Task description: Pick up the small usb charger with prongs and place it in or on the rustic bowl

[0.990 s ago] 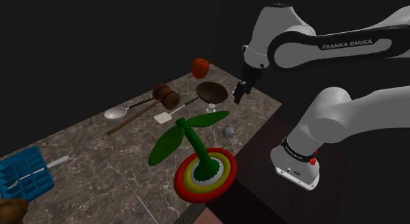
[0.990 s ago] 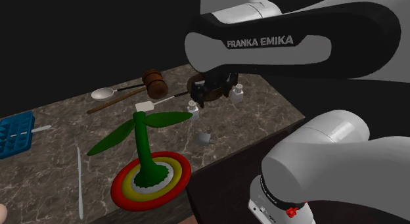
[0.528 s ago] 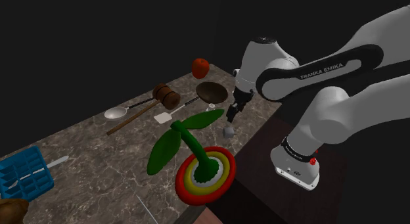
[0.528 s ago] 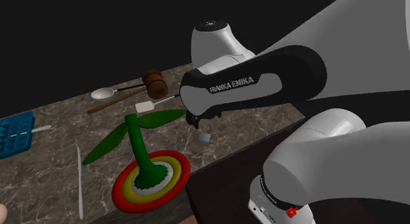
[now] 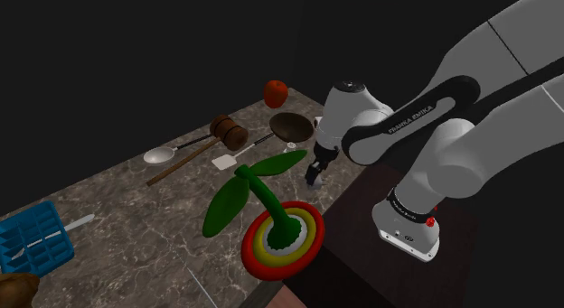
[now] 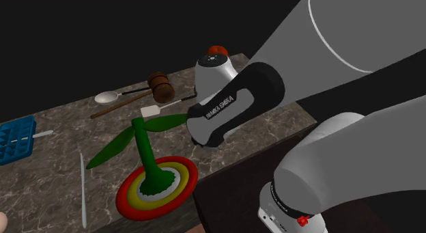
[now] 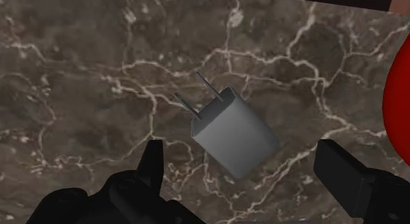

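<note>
The arm has swung down since a second ago, from beside the brown bowl (image 5: 292, 126) to the charger on the marble counter. Its forearm slants steeply down and the gripper (image 7: 242, 154) hangs low over the stone. I see the fingers wide apart, gripping nothing. The grey charger (image 7: 233, 134) lies on its side between them, untouched, with the bowl nearby.

Your worktop (image 7: 79, 71): dark brown marble, pale veining. Charger (image 7: 234, 133): plain grey, grey prongs. Pincer (image 7: 241, 156): black. Bowl (image 5: 292, 126): dark brown. Round fruit (image 5: 276, 91): red. Leafy stalk (image 5: 262, 184): green, on a base (image 5: 313, 227) you'll see ringed red, yellow, white. Gridded tray (image 5: 34, 238): blue. Mallet (image 5: 229, 131): brown. Spoon (image 5: 160, 154): silver-grey.
</note>
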